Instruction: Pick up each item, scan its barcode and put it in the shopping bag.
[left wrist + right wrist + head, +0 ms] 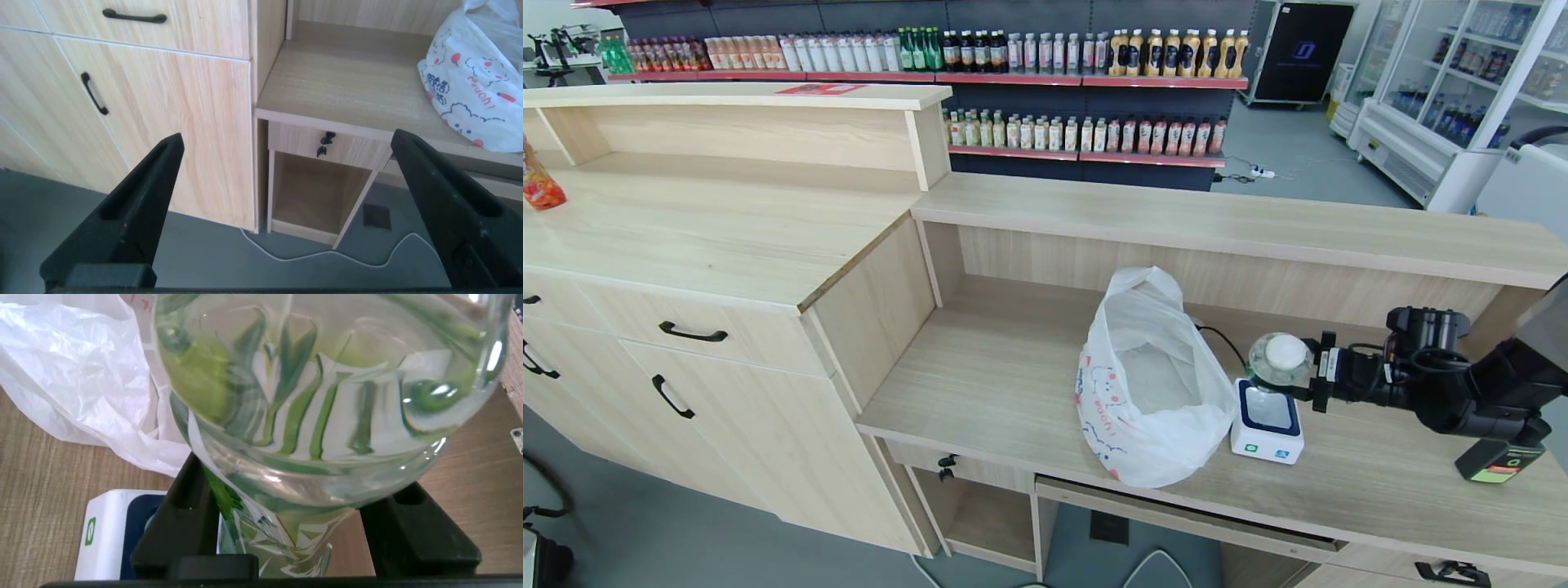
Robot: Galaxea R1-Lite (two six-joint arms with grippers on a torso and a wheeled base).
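Observation:
My right gripper (1298, 369) is shut on a clear plastic bottle (1279, 359) with a white cap and green leaf print, held just above the white barcode scanner (1266, 421). In the right wrist view the bottle (327, 400) sits between the two black fingers (184, 518), with the scanner (114, 539) below. The white shopping bag (1147, 384) stands open on the lower counter, right beside the scanner. My left gripper (286, 212) is open, low down in front of the cabinet, off to the side of the bag (478, 77).
The lower wooden counter (980, 384) has a raised back ledge (1241, 224). A taller counter with drawers (686, 245) stands to the left, an orange snack packet (538, 186) on it. A black and green device (1499, 461) lies on the counter at far right. Drink shelves line the back.

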